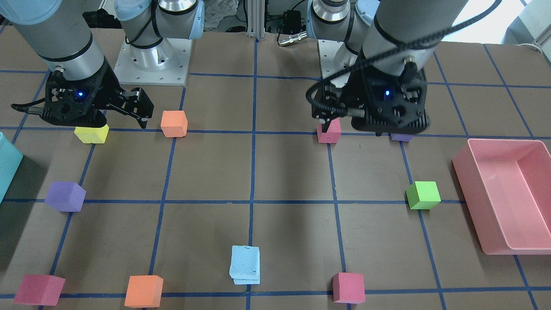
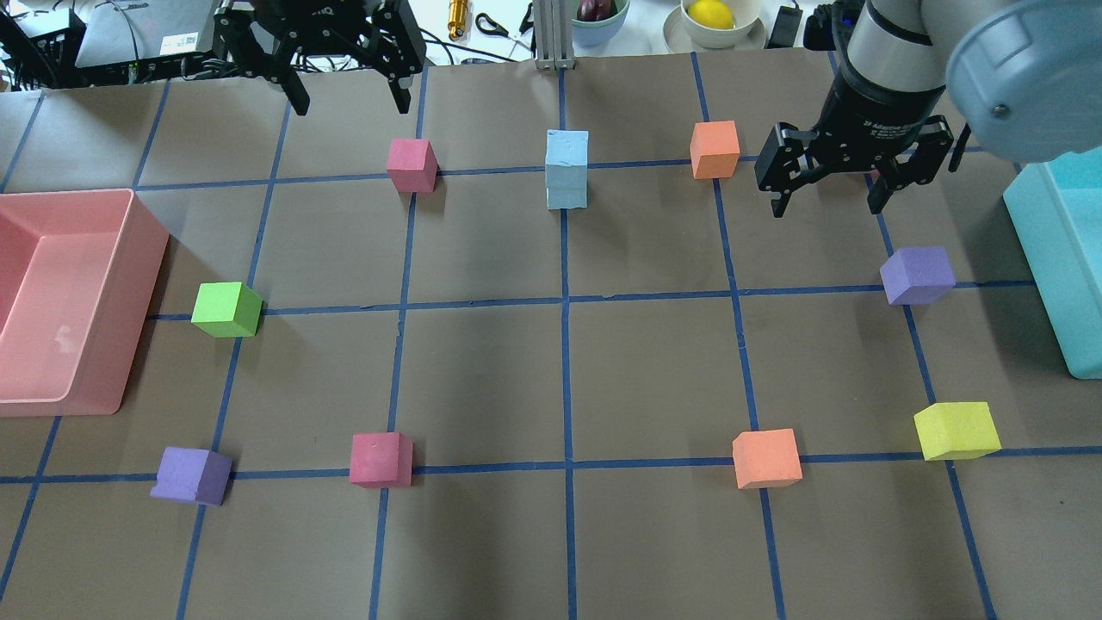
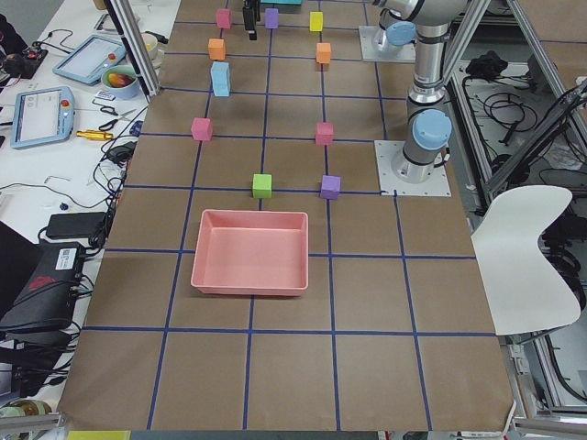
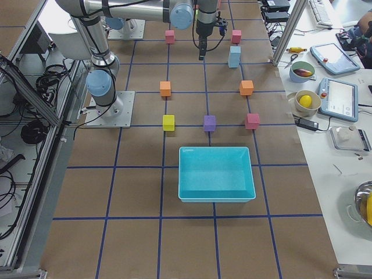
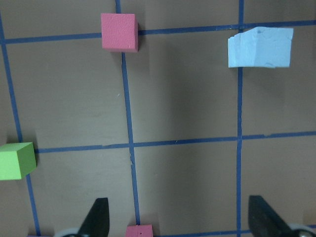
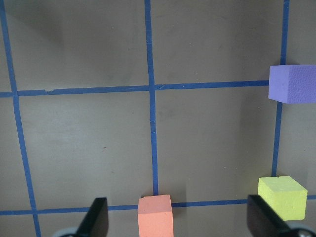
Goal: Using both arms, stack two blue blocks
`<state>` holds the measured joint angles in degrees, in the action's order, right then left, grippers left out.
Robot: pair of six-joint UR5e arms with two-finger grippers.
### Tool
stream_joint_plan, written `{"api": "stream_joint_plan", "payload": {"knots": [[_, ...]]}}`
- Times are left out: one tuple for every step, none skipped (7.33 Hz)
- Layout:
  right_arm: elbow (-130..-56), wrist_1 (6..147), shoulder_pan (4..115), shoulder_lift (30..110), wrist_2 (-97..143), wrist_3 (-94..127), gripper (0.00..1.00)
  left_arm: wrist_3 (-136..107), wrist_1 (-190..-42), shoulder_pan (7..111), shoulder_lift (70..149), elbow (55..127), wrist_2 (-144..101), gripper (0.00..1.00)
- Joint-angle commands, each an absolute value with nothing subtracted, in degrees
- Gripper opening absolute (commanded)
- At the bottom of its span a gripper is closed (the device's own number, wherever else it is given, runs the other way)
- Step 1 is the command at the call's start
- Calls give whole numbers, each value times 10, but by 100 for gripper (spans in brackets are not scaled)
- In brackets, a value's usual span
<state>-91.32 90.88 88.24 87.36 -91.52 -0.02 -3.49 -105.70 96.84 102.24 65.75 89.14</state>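
Observation:
The two pale blue blocks (image 2: 566,168) stand stacked one on the other on the far grid line at mid-table. The stack also shows in the front view (image 1: 245,263) and the left wrist view (image 5: 260,47), the top cube slightly offset. My left gripper (image 2: 351,108) is open and empty, held high over a near pink cube (image 5: 138,232). It shows in the front view (image 1: 325,122) too. My right gripper (image 2: 826,209) is open and empty above the table, with an orange cube (image 6: 155,216) below between its fingers. Neither gripper touches the stack.
A pink bin (image 2: 138,258) sits at the left edge and a teal bin (image 2: 1055,258) at the right edge. Single cubes lie on grid crossings: green (image 2: 226,309), purple (image 2: 918,275), yellow (image 2: 956,430), orange (image 2: 715,149), pink (image 2: 411,164).

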Motion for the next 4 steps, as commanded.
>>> {"api": "stream_joint_plan", "payload": {"knots": [[-913, 910, 882, 874, -916, -1, 100, -33, -974, 961, 963, 774, 889, 100], [-913, 909, 882, 874, -917, -1, 100, -33, -890, 962, 964, 797, 895, 100], [-913, 909, 881, 874, -917, 0, 100, -31, -879, 956, 962, 799, 894, 100], [-905, 909, 880, 875, -914, 0, 100, -32, -881, 950, 962, 800, 894, 100]]}}
